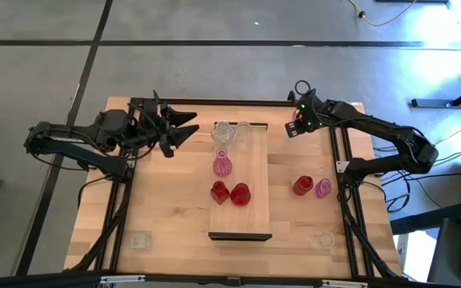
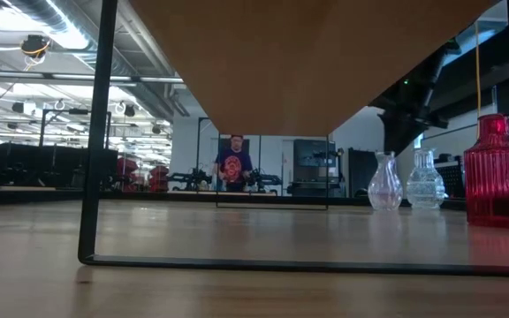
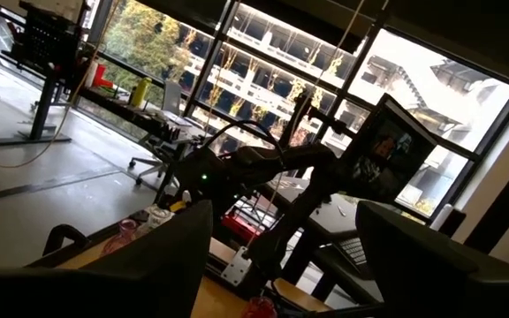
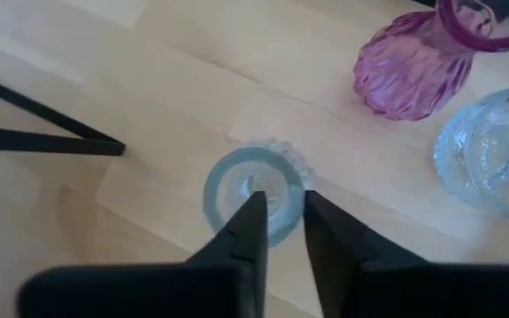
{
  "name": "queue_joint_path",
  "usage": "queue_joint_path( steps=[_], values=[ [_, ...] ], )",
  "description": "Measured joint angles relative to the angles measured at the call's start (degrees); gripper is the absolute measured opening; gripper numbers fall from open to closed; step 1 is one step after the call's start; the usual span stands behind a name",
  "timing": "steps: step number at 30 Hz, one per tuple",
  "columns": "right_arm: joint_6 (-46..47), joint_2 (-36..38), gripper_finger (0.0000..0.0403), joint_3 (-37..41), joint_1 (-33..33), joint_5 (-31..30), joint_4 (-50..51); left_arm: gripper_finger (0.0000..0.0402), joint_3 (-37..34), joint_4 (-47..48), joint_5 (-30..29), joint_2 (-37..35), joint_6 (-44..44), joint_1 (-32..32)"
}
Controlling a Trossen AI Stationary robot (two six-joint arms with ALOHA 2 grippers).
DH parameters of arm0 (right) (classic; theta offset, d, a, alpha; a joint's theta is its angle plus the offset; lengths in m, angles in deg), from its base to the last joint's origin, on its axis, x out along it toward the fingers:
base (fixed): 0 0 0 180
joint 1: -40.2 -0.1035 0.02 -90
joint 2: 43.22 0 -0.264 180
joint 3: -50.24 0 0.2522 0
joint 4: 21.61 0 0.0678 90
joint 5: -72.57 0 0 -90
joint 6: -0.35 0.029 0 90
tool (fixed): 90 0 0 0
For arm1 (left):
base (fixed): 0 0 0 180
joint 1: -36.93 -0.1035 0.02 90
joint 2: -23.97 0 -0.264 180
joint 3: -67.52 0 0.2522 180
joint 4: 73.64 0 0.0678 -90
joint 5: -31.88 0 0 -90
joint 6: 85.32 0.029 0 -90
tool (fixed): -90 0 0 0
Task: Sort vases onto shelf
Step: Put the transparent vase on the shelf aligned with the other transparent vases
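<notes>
Task partly done; five vases stand on the shelf (image 1: pixel 250 216): two clear vases (image 1: pixel 222 133) at its far end, a pink vase (image 1: pixel 223 165) behind them toward mid-shelf, and two red vases (image 1: pixel 240 194) side by side at mid-shelf; the near half of the shelf is bare. Five remain on the desk (image 1: pixel 174 216): a small clear vase off the shelf's far right corner, under the right tool; a loose red vase (image 1: pixel 302 186) and a loose pink vase (image 1: pixel 322 188) touching, right of the shelf; two squat vases (image 1: pixel 140 240), one off each near corner of the shelf. Right tool (image 1: pixel 293 130) hangs by the shelf's far right corner, fingers drawn almost together over a clear vase's mouth; whether they pinch its rim, I cannot tell. Left tool (image 1: pixel 184 128) waits left of the shelf's far end, fingers wide apart, empty. Judgement: roughly half sorted.
</notes>
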Motion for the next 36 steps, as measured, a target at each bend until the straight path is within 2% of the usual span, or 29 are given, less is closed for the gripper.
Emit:
queue_joint_path(
  steps=[4, 14, 19, 26, 32, 36],
  values=[
    [-2.24, 0.00, 0.0008, 0.00, 0.04, 2.45, -0.20, 0.0274, 0.00, 0.00, 0.00, 0.00, 0.00, 0.00],
    [-5.02, 1.88, 0.0004, -0.91, -0.02, 8.12, 5.18, 0.0274, 0.00, 0.00, 0.00, 0.00, 0.00, 0.00],
    [-8.94, 2.03, 0.0002, -6.74, -0.02, 6.51, 12.20, 0.0274, 0.00, 0.00, -0.02, 0.00, 0.02, 0.00],
    [-11.03, 2.08, 0.0001, -16.36, -0.02, 6.66, 17.02, 0.0274, 0.00, 0.00, -0.04, 0.00, 0.03, 0.00],
    [-12.37, 2.08, 0.0001, -22.86, -0.02, 9.50, 23.52, 0.0274, 0.00, 0.00, -0.04, 0.00, 0.04, -0.01],
    [-12.63, 2.10, 0.0000, -26.15, -0.02, 13.71, 26.18, 0.0274, 0.00, 0.00, -0.04, 0.00, 0.04, 0.00]
  ],
)
